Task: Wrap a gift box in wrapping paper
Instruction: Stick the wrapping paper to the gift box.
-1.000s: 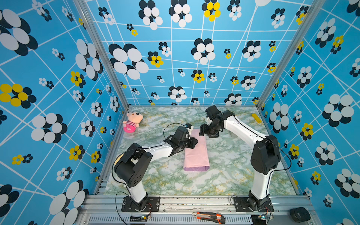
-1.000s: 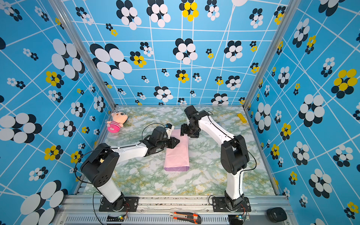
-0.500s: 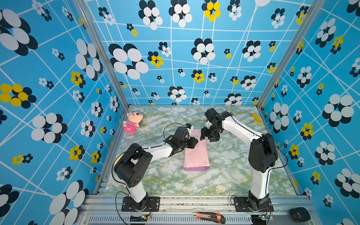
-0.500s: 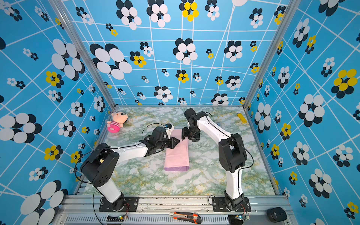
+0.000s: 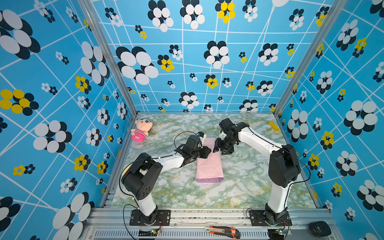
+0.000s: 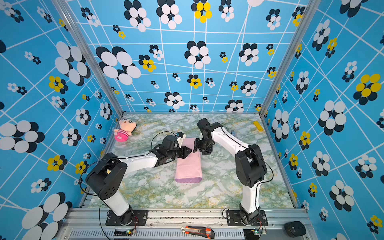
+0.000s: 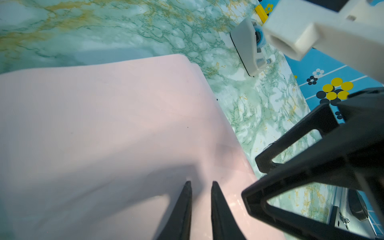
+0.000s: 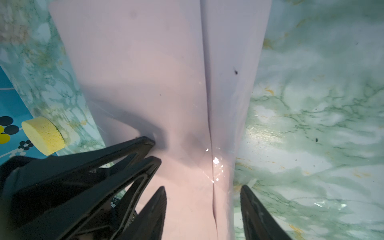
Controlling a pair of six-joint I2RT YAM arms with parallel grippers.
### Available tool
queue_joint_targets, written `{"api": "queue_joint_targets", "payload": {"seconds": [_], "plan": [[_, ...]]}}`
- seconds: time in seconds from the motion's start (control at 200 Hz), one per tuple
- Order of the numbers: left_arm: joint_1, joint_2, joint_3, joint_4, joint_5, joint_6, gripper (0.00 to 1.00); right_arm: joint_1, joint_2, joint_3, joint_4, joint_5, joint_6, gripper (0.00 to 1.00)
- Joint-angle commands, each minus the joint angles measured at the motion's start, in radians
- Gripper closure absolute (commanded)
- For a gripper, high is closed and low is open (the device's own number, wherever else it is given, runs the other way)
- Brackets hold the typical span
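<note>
The left gripper [image 7: 201,182]: jaws a slit apart, tips on the wrapping paper [image 5: 208,166]; right gripper [image 8: 203,193]: jaws wide, straddling its edge. Paper's long axis runs front-to-back.

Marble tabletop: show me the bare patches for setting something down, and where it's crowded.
Free: the near strip between the wrapping paper and the front rail; the stretch between paper and right arm's base; the far band between plush doll and right arm. Crowded: mid-table, where left pincer and right pincer meet over the paper.
</note>
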Motion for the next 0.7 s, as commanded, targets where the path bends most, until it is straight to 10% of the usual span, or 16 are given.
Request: {"api": "queue_joint_targets", "payload": {"seconds": [0.0,0.7], "plan": [[-0.003,0.042,-0.059,-0.234,-0.057,0.009,0.79,0.005,0.020,-0.002,0.010,-0.011,0.011,0.42],[-0.004,0.037,-0.065,-0.238,-0.060,0.012,0.79,0.006,0.074,-0.032,0.074,-0.054,0.023,0.50]]}}
